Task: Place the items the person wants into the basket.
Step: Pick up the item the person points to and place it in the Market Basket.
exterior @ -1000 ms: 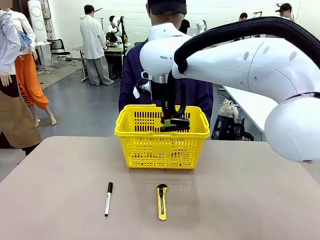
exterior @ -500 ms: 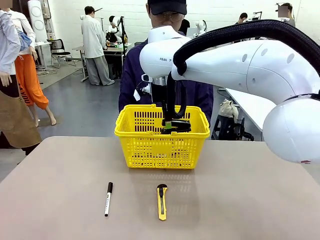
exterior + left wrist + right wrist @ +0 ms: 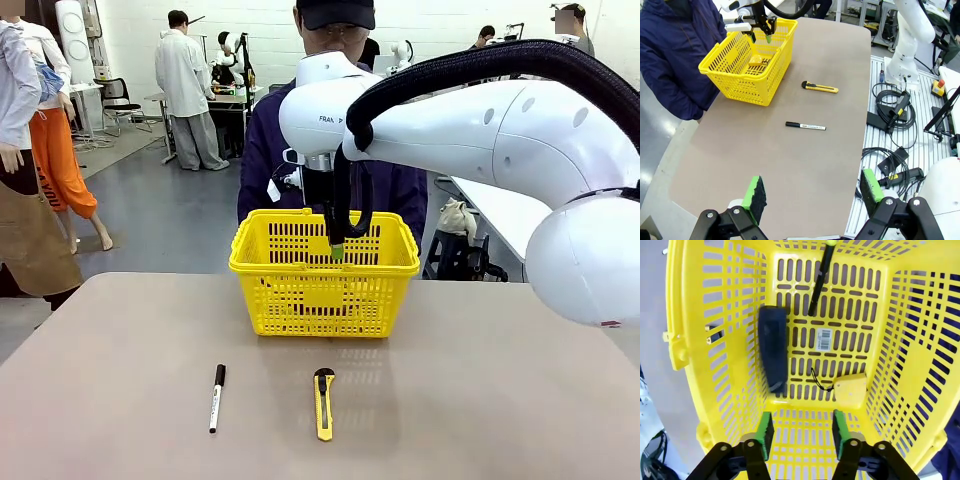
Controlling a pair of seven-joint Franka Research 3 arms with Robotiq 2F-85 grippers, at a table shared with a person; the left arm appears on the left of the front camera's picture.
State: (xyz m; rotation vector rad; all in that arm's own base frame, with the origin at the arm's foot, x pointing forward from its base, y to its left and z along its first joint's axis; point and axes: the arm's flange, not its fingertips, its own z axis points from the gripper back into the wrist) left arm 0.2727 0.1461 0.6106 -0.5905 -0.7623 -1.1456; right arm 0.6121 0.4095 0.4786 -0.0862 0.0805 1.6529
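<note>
Basket (image 3: pixel 322 290), yellow, stands at the far side of the counter (image 3: pixel 120 400) before the person (image 3: pixel 262 150). Inside on its floor lie the stapler (image 3: pixel 772 347), the pen (image 3: pixel 819 282) and the tape measure (image 3: pixel 851 390). Right pincer (image 3: pixel 802 432) hangs over the basket, jaws parted, grasping nothing. Left pincer (image 3: pixel 812 194) is released, well apart above the near counter edge. White marker (image 3: pixel 216 396) and utility knife (image 3: pixel 323 402) lie on the counter outside the basket.
</note>
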